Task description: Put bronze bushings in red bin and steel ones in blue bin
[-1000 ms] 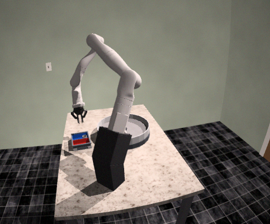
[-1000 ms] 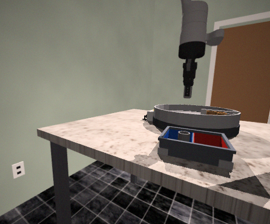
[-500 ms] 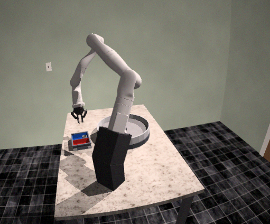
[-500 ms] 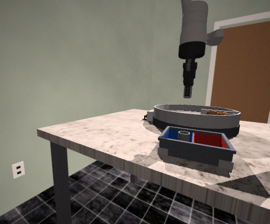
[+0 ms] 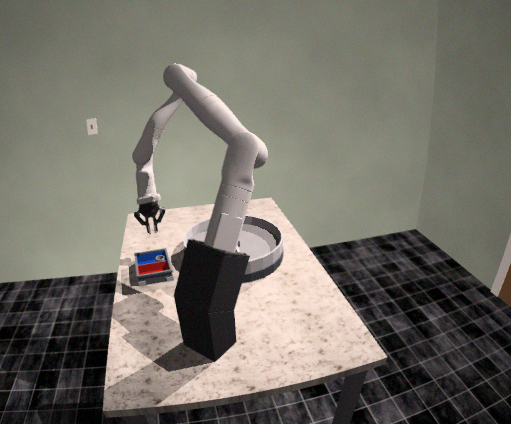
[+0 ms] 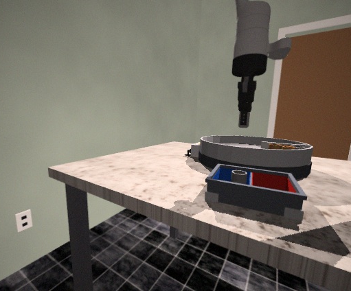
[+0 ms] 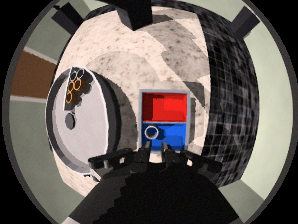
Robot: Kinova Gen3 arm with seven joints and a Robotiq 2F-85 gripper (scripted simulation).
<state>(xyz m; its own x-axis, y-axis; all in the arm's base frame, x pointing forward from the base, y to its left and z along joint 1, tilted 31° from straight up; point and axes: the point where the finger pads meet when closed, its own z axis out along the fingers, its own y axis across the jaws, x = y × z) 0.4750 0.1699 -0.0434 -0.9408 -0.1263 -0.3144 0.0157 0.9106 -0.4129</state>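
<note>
In the wrist view, the gripper [image 5: 152, 232] [image 6: 243, 127] [image 7: 156, 146] has its fingers a narrow gap apart with nothing between them; it points down above the table [image 5: 293, 325] [image 6: 129, 171] [image 7: 127, 45], and in the top view it hangs at 12 o'clock from the two bins. One steel bushing [image 5: 157, 258] [image 6: 239, 178] [image 7: 145, 132] stands upright in the blue bin [image 5: 145, 258] [image 6: 222, 173] [image 7: 172, 135], between 9 and 10 o'clock of that bin's middle in the wrist view. The red bin [image 5: 153, 268] [image 6: 270, 181] [image 7: 165, 107] adjoins it at 12 o'clock there and shows no bushing. At 9 o'clock from the bins in that view lies the turntable [image 5: 273, 255] [image 6: 256, 154] [image 7: 95, 135], with three bronze bushings [image 7: 69, 102] grouped around 12 o'clock of its middle, and two grey rings [image 7: 71, 76] just beyond them. A dark round piece [image 7: 70, 121] sits near the turntable's middle.
</note>
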